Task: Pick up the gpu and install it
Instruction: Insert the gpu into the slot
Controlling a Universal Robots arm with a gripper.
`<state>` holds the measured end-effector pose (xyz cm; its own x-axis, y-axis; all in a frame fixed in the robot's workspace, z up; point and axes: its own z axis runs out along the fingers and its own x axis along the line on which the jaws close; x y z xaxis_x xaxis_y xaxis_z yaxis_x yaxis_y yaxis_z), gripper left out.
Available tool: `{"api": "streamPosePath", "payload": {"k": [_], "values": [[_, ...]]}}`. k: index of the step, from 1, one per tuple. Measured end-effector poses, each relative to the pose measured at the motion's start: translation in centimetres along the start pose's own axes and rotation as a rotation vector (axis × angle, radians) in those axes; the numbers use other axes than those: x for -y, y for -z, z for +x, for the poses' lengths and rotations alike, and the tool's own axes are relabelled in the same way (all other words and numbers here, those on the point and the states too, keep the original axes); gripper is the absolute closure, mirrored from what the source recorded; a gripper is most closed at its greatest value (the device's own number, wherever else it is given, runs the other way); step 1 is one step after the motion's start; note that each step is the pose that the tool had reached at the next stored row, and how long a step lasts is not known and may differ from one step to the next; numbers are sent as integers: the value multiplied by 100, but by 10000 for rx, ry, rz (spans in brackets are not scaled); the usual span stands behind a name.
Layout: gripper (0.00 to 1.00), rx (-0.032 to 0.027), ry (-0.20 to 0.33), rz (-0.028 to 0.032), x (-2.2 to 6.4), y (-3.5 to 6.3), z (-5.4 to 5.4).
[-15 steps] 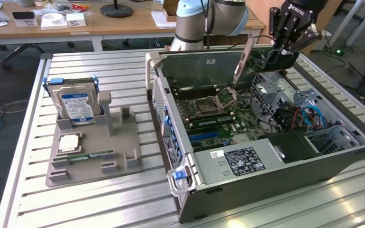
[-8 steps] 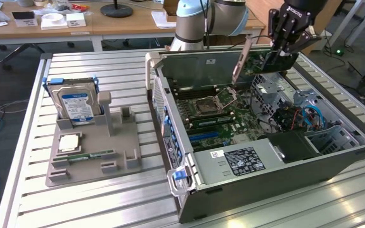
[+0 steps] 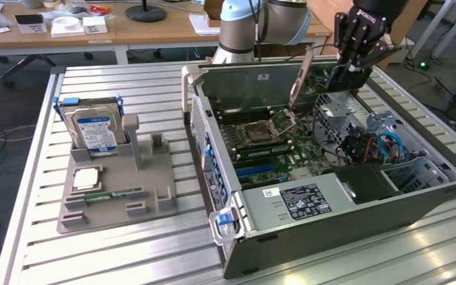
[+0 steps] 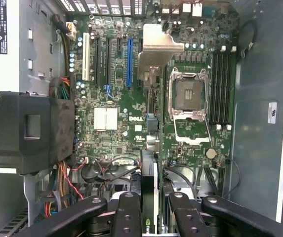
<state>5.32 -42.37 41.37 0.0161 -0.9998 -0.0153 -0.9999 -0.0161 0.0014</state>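
The gpu (image 3: 323, 80) hangs edge-down over the open computer case (image 3: 212, 154), near its far side, with its pale metal bracket (image 3: 299, 77) slanting down toward the CPU socket (image 3: 279, 122). My gripper (image 3: 348, 74) is shut on the card's upper edge. In the wrist view the black fingers (image 4: 126, 215) clamp the gpu (image 4: 150, 163), which I see edge-on, its silver bracket (image 4: 157, 49) at the far end. It floats above the green motherboard (image 4: 106, 143), between the blue slot (image 4: 129, 61) and the open CPU socket (image 4: 188, 96).
On the exterior view's left, a grey holder tray (image 3: 161, 178) carries a silver hard drive with a blue label (image 3: 93, 127), a processor chip (image 3: 85, 178) and a green memory stick (image 3: 116, 194). Inside the case are a power supply (image 3: 307, 202), drive cages and blue cables (image 3: 386, 145).
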Motion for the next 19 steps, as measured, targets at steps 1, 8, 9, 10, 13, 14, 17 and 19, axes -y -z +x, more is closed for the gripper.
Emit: {"api": "streamPosePath", "payload": {"k": [1, 8, 9, 10, 13, 14, 17, 19], "values": [[74, 1, 0, 32, -8, -16, 0], [74, 0, 1, 65, -62, -133, 1], [74, 0, 1, 66, -68, -151, 1], [74, 1, 1, 66, -74, -170, 1], [74, 1, 1, 66, -86, -222, 2], [74, -1, 1, 66, -91, -235, 2], [74, 0, 1, 67, -117, -254, 2], [74, 1, 1, 74, -145, -259, 2]]}}
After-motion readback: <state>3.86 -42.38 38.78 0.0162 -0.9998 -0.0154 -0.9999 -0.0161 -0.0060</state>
